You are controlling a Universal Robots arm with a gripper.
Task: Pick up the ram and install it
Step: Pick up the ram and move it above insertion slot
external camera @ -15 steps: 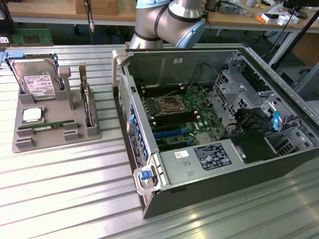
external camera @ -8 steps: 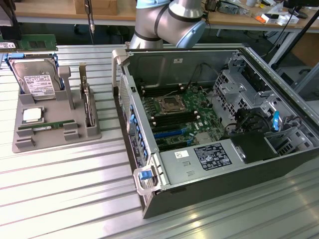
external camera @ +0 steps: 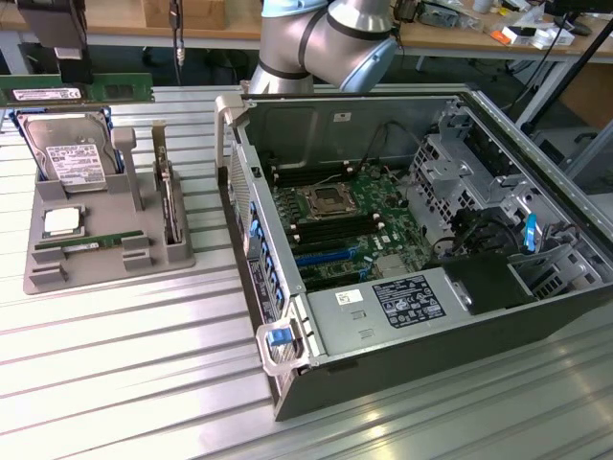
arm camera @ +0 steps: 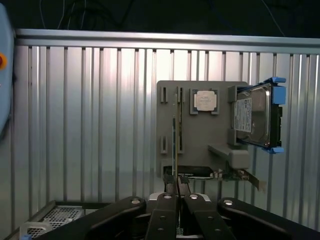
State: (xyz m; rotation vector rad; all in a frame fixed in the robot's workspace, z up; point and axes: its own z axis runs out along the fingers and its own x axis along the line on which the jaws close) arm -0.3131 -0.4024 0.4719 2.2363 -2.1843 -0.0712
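Observation:
The ram [external camera: 77, 93] is a long green stick with a white label. It hangs level at the exterior view's far left, above the hard drive, with my gripper [external camera: 72, 69] shut on its top edge. In the wrist view the ram [arm camera: 175, 145] shows edge-on as a thin line running out from between the black fingers [arm camera: 162, 215]; my gripper [arm camera: 176, 196] is clamped on it, above the grey tray [arm camera: 200, 135]. The open computer case [external camera: 402, 240] lies to the exterior view's right, its motherboard [external camera: 335, 225] and long memory slots exposed.
The grey tray [external camera: 96, 264] holds a silver hard drive [external camera: 67, 153], a square processor chip [external camera: 60, 222], another green stick [external camera: 81, 245] and an upright card [external camera: 170, 201]. The arm's elbow [external camera: 326, 38] hangs over the case's back wall. Ribbed metal tabletop [external camera: 144, 383] surrounds everything.

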